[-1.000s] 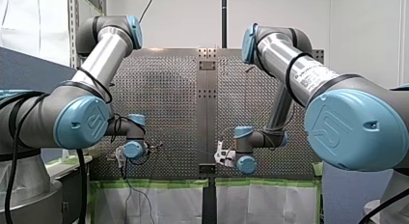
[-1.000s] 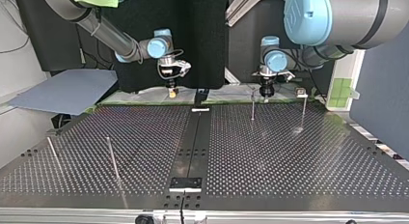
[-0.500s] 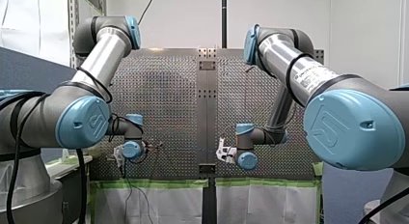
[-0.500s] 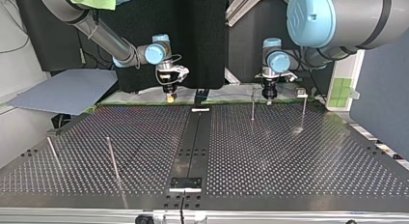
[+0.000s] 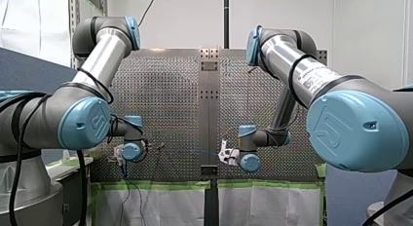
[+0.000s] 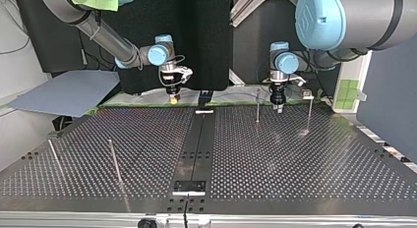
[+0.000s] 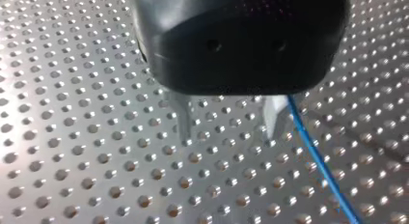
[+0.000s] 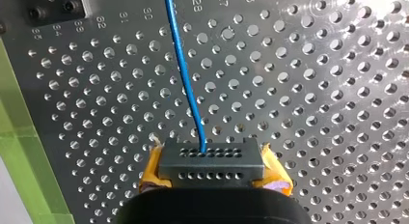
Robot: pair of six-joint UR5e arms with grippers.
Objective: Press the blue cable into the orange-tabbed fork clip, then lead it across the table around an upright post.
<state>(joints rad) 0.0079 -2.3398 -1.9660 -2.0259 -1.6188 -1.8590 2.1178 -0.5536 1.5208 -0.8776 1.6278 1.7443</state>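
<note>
Holding a grey block with the blue cable (image 8: 185, 74) running out of it between yellow pads (image 8: 152, 168) above the table (image 7: 72, 137), my right tool (image 8: 211, 159) is probably risking letting it slide free under tension, while my left tool (image 7: 227, 132) is hanging open with the cable running just outside one metal finger (image 7: 272, 115), uncaught.

Plenty of room across the middle of the surface (image 6: 295, 159), bare perforated plate on both halves. At the top view's right, far side, the inner post (image 6: 257, 106) and the outer post (image 6: 309, 113) stand upright, and my left end effector (image 6: 278, 108) hangs in the narrow lane between them. Two slanting posts, the third post (image 6: 114, 161) and the fourth post (image 6: 54, 156), guard the near left. The blue cable (image 5: 190, 150) spans from near my left end effector to my right end effector (image 6: 173, 96), barring the far edge.
</note>
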